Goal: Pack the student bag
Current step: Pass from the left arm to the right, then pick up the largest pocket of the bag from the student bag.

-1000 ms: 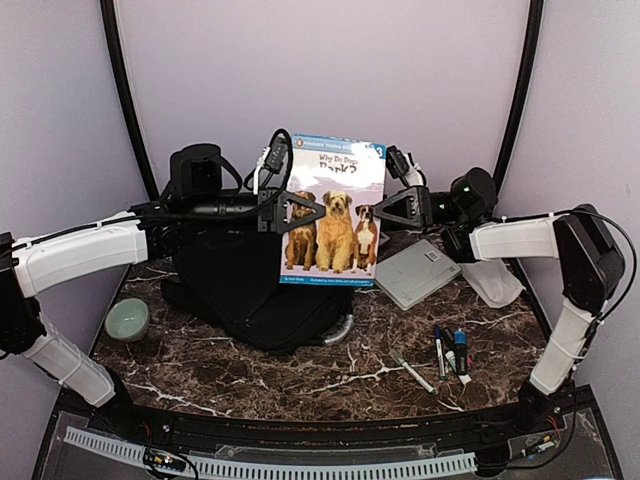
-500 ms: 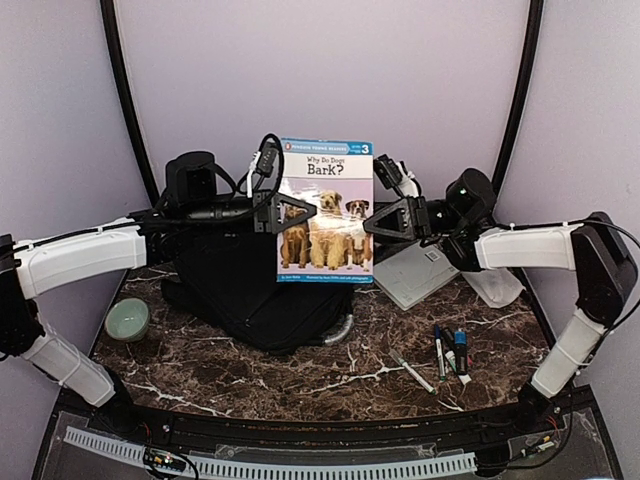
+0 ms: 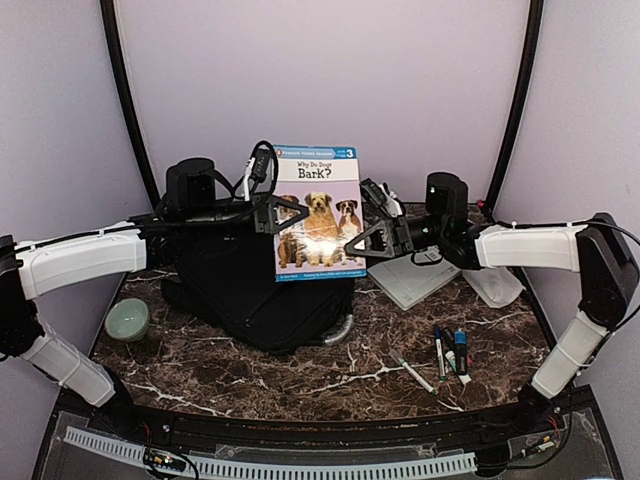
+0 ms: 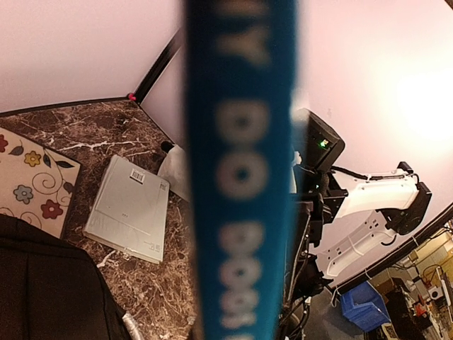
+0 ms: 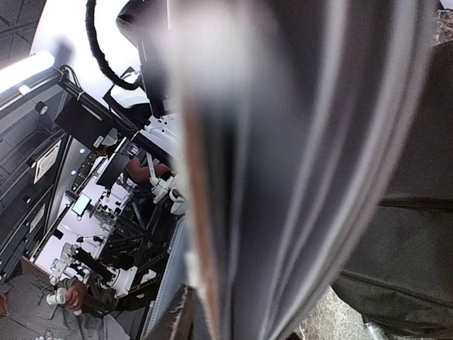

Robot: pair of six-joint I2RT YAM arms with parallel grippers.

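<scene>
Top external: the book (image 3: pixel 318 212), pinched shut in the left gripper (image 3: pixel 299 212), now stands upright above the student bag (image 3: pixel 240 290). The right gripper (image 3: pixel 352 250) narrows on its right edge, hold unclear; probably steadying it for insertion.

Upright book (image 3: pixel 318 213) is hanging over student bag (image 3: pixel 250 295), btwn left gripper (image 3: pixel 290 213) & right gripper (image 3: pixel 362 243). Bag is sitting mid table (image 3: pixel 300 380), w/ bowl (image 3: pixel 127 320) lying front-left of it, flat case (image 3: pixel 418 275) lying to its right, pens (image 3: pixel 448 352) lying in front of case.
</scene>
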